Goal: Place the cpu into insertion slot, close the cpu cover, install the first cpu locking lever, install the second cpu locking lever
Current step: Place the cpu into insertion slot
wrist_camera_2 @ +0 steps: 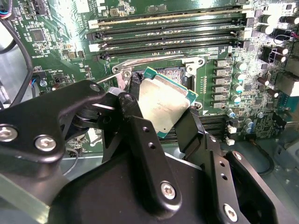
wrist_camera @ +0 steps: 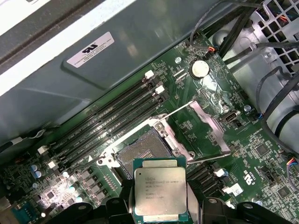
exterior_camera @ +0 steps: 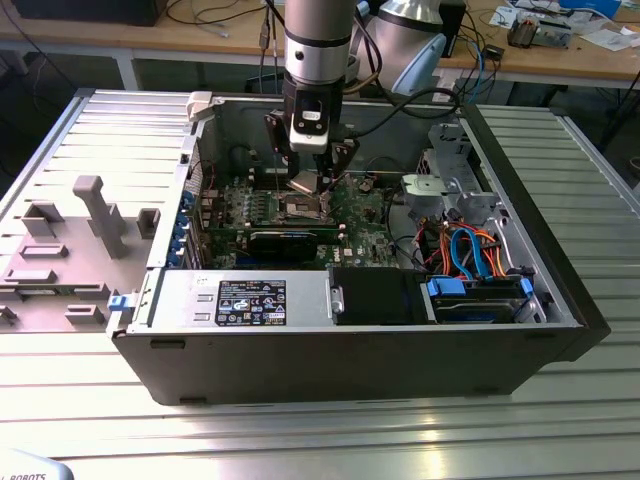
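Hanging inside the open computer case (exterior_camera: 350, 370) that sits on the ribbed metal table (exterior_camera: 300, 440), the claw (exterior_camera: 312, 180) is clenched on the cpu (exterior_camera: 305, 182), pinching it by two opposite edges. That grip keeps the dull metal top clear and, I judge, spares the contact side underneath from being touched. In the second wrist view the two black fingers (wrist_camera_2: 135, 116) bracket the cpu (wrist_camera_2: 166, 105) on either side, and the chip looks a little tilted between them.

In the first wrist view the cpu (wrist_camera: 161, 193) is near the insertion slot (wrist_camera: 142, 151) but not in it: the dark square recess lies partly exposed just beyond the chip's far edge, so the chip looks to be above and slightly short of the slot on the green motherboard (wrist_camera: 259, 144). Whether its edges are squared to the recess I cannot tell.

The cpu cover (wrist_camera: 210, 122) is swung back and lies open beside the slot, on the side away from the long memory slots (wrist_camera: 107, 123), which leaves the recess free to receive the chip. A thin wire lever (wrist_camera: 180, 108) stands unlatched along the slot's far side, consistent with the cover being released. By this showing, placing the cpu is under way and the cover and both levers are not yet done
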Available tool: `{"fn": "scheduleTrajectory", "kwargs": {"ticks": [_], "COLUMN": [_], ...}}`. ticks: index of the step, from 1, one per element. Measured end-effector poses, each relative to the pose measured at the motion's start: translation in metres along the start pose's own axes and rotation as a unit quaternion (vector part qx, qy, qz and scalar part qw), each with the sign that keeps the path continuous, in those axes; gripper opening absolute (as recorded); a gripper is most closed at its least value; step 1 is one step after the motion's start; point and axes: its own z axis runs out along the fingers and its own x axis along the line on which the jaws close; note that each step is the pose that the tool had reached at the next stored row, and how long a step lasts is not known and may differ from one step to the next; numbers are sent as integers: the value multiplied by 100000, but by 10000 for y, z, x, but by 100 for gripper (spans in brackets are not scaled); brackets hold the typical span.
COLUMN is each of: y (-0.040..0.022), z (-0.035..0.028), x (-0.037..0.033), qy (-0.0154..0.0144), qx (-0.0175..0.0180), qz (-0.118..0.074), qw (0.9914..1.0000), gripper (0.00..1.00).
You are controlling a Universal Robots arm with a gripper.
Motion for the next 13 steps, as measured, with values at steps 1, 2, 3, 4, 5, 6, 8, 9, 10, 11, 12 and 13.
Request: {"fn": "scheduleTrajectory", "kwargs": {"ticks": [1,2,3,4,5,6,8,9,10,11,12,13], "y": [0,0,0,0,0,0,0,0,0,0,0,0], "z": [0,0,0,0,0,1,1,1,1,1,1,1], "x": [0,0,0,0,0,0,0,0,0,0,0,0], "qy": [-6,-10,-12,-14,-18,-21,-33,-37,-40,-44,-48,-56], "qx": [13,19,24,30,37,44,62,64,70,76,88,99], "qz": [96,169,209,262,325,370,517,561,599,652,742,826], "qw": [100000,100000,100000,100000,99999,99999,99999,99998,99998,99998,99997,99997], "gripper": [55,55,55,55,55,55,55,55,55,55,55,55]}}
